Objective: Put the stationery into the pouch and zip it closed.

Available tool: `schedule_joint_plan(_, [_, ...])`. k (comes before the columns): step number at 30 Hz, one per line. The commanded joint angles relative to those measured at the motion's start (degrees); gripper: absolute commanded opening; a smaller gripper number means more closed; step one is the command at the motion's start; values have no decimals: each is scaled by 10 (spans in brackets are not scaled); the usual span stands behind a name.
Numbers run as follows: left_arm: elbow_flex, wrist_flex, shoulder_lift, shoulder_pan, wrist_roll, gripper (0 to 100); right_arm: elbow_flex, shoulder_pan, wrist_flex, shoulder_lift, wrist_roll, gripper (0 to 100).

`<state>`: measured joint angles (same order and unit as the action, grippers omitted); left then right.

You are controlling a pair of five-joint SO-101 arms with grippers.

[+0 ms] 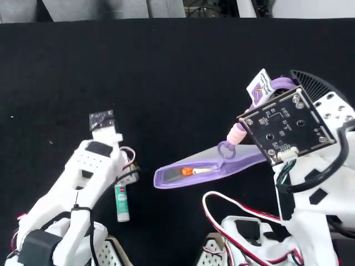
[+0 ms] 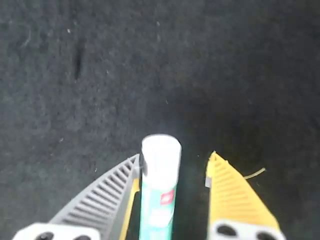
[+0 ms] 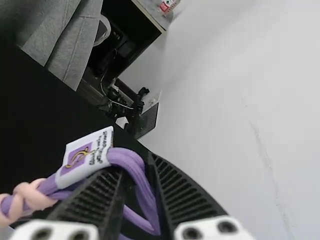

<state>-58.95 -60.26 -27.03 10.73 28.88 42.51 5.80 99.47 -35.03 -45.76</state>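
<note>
A purple pouch hangs tilted above the black table, its mouth unzipped, with an orange and white item inside. My right gripper is shut on the pouch's purple strap beside a white label; from above it is at the right. A pink braided zip pull dangles below it. A green and white glue stick lies on the table at the lower left. My left gripper is open around this glue stick, which touches the grey finger and stands apart from the yellow one.
The black cloth table stretches wide behind both arms. Red and white cables loop near the right arm's base. Beyond the table's far edge are grey furniture and a white wall.
</note>
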Motion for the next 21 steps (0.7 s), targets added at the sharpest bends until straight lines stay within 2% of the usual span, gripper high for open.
schedule_joint_plan(1, [-15, 22, -3, 5, 8, 213, -2, 9, 6, -3, -2, 11])
schedule_joint_plan(17, [-25, 18, 0, 7, 7, 212, -2, 9, 6, -3, -2, 11])
schedule_joint_plan(19, [-30, 19, -1, 11, 7, 185, -2, 9, 6, -3, -2, 11])
schedule_joint_plan(21, [-28, 23, 0, 11, 2, 111, -2, 9, 6, -3, -2, 11])
